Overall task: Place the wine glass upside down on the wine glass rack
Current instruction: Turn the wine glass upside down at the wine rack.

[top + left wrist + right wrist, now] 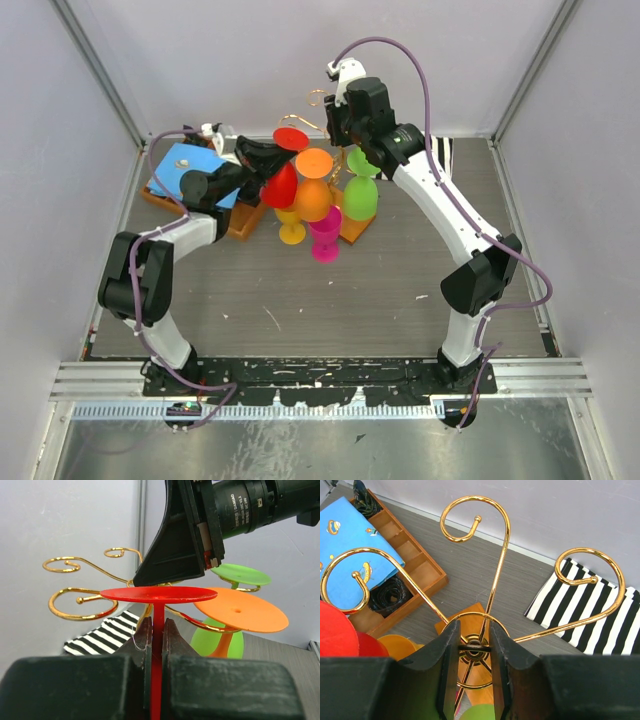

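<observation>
Extending forward, left arm [185, 235] pinches wine glass [159, 594] stem.

Grey table [380, 290]: tray [422, 575] with blue cloth [345, 540] far left, rack [470, 611] far centre, striped cloth [440, 155] far right.

We record a robotics lab test cell. Plain white panels [250, 60] on metal posts [97, 72] close in a grey table [330, 300] on three sides. A left arm [140, 285] and a right arm [450, 215] stand bolted to a metal rail [320, 380] at the near edge, and purple cables [385, 40] loop from both arms.
</observation>
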Motion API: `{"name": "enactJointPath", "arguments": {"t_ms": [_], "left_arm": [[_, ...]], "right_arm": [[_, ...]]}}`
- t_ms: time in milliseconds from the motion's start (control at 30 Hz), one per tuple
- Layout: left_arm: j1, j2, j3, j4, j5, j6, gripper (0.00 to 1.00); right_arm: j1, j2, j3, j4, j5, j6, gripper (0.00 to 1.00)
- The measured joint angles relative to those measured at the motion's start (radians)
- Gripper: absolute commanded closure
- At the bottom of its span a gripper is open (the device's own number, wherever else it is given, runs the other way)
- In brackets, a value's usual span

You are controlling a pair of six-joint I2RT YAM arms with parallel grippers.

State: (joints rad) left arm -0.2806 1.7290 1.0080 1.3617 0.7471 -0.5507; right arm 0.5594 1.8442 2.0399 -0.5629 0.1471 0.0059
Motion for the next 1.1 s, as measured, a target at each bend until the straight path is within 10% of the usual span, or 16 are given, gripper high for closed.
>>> {"name": "enactJointPath", "arguments": {"t_ms": [1100], "left_arm": [[0.013,0.129,0.124,0.021,0.000,-0.027,1.00]], "right_arm": [[0.000,0.000,0.000,0.000,0.000,-0.001,0.96]]}}
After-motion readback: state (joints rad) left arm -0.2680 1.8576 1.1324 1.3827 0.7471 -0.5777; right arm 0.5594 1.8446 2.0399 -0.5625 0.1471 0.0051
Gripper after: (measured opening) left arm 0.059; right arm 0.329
